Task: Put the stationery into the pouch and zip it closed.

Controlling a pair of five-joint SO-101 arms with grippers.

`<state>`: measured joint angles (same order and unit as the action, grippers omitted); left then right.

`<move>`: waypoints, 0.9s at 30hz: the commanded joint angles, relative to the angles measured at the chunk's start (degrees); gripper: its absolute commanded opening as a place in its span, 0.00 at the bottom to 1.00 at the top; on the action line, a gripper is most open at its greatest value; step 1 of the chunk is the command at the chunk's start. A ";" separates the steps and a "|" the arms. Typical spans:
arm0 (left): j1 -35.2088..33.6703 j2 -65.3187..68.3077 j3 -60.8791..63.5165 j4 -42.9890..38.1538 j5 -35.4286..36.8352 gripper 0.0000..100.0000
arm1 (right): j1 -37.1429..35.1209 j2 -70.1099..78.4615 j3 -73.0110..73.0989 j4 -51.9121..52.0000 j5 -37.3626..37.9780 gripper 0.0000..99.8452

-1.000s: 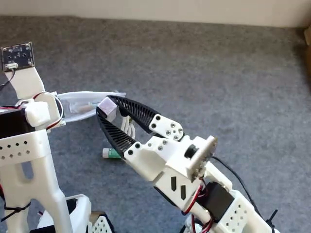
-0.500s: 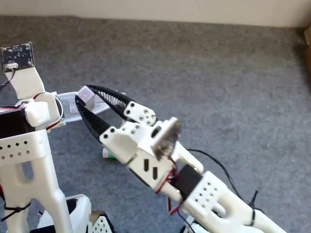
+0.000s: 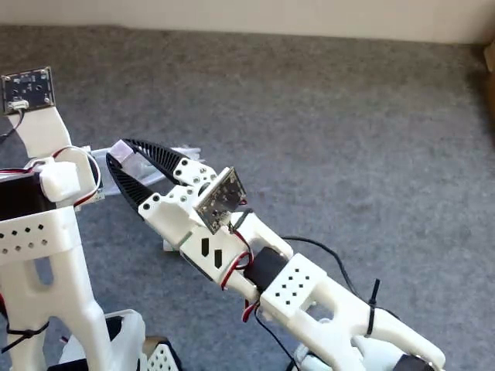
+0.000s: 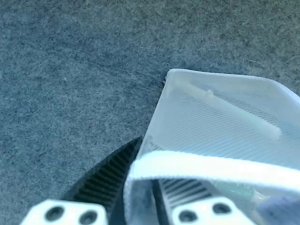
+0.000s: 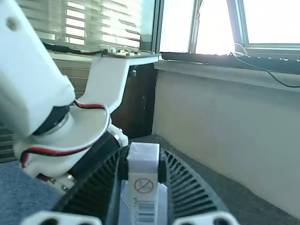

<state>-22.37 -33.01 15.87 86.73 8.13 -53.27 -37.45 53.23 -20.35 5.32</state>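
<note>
The left arm (image 3: 54, 232) stands at the near left of the grey tabletop (image 3: 371, 116). The left jaws pinch the pouch (image 4: 220, 122) at the white band along its open edge, with one ribbed black finger (image 4: 105, 176) on each side of the mesh wall. Beyond these jaws the rest of the pouch hangs clear of the tabletop. A pale, long stick (image 4: 225, 108) shows through the mesh. Just inside the mouth, close to the jaws, lies a greenish pen-like thing (image 4: 239, 191), too blurred to name.

In the high view the pouch (image 3: 190, 151) stretches away from the left arm as a translucent strip. The right jaws hang over it, their tips just above the end nearest the left arm. They are pressed onto a small white box (image 3: 124, 152), which sits upright between the very tips of the curved black fingers (image 3: 158, 154). From the right wrist, the box (image 5: 143, 173) is held on both sides, its printed face towards the camera, and the left arm's white body is right beside the jaws. The right arm (image 3: 309, 297) slants back from there to the near right edge.
</note>
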 commanded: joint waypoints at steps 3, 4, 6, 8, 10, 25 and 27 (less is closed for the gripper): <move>-0.66 -0.13 0.57 -0.88 0.44 0.01 | 0.66 0.22 -0.22 -1.54 -0.09 0.01; -0.66 -0.13 0.57 -0.88 0.44 0.01 | 0.66 0.22 -0.22 -1.36 -0.09 0.01; -0.66 -0.13 0.57 -0.88 0.44 0.01 | 0.66 0.22 -0.22 -1.10 -0.09 0.01; -0.66 -0.13 0.57 -0.88 0.44 0.01 | 0.75 0.22 -0.22 -1.10 -0.09 0.03; -0.66 -0.13 0.57 -0.88 0.44 0.01 | 0.75 -0.22 0.66 -1.10 -0.09 0.08; -0.66 -0.13 0.57 -0.88 0.44 0.01 | 0.66 -0.40 1.71 -1.10 -0.09 0.11; -0.66 -0.04 0.57 -0.88 0.44 0.01 | 0.66 -0.40 1.71 -1.10 -0.09 0.11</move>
<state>-22.37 -33.01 15.96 86.73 8.13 -53.27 -36.57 55.52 -20.35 5.32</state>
